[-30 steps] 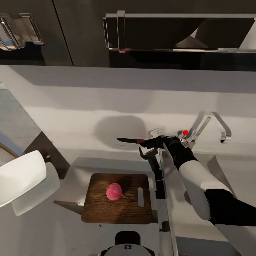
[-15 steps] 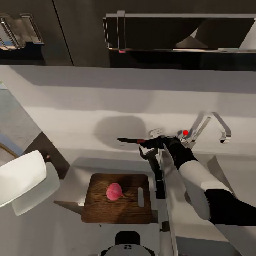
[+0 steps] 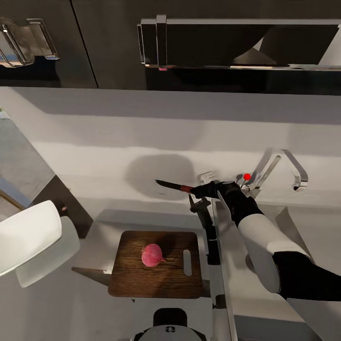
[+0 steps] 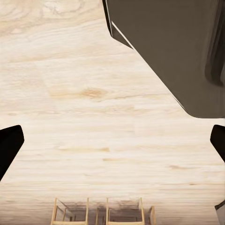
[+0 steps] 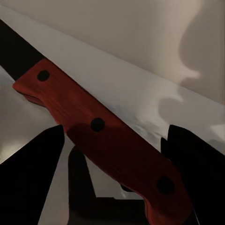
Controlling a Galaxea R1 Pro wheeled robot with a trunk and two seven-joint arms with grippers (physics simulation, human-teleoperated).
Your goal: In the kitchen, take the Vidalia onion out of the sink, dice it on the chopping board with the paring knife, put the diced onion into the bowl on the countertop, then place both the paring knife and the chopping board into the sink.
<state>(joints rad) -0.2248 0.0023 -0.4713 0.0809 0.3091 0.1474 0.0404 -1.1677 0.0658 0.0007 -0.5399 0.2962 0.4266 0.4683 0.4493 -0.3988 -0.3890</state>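
Note:
The pink-red Vidalia onion (image 3: pixel 152 255) rests on the dark brown chopping board (image 3: pixel 142 279), which lies on the grey countertop (image 3: pixel 61 308). Behind the board and well above it, my right gripper (image 3: pixel 201 190) is shut on the paring knife (image 3: pixel 171 185); its dark blade points left along the backsplash. In the right wrist view the red-brown handle (image 5: pixel 103 136) runs slantwise between the dark fingers (image 5: pixel 28 178). The white bowl (image 3: pixel 26 237) is at the left edge. My left gripper (image 4: pixel 112 145) hangs open over pale wooden floor.
The chrome tap (image 3: pixel 279 166) with its red knob (image 3: pixel 246 176) stands just right of my right gripper, and my right arm covers the sink side. Glossy black upper cabinets (image 3: pixel 213 42) hang above. A dark cabinet front (image 4: pixel 173 51) shows in the left wrist view.
The knife has tilted slightly in my right gripper, its tip now a little higher than the handle. The board, onion and bowl have not moved.

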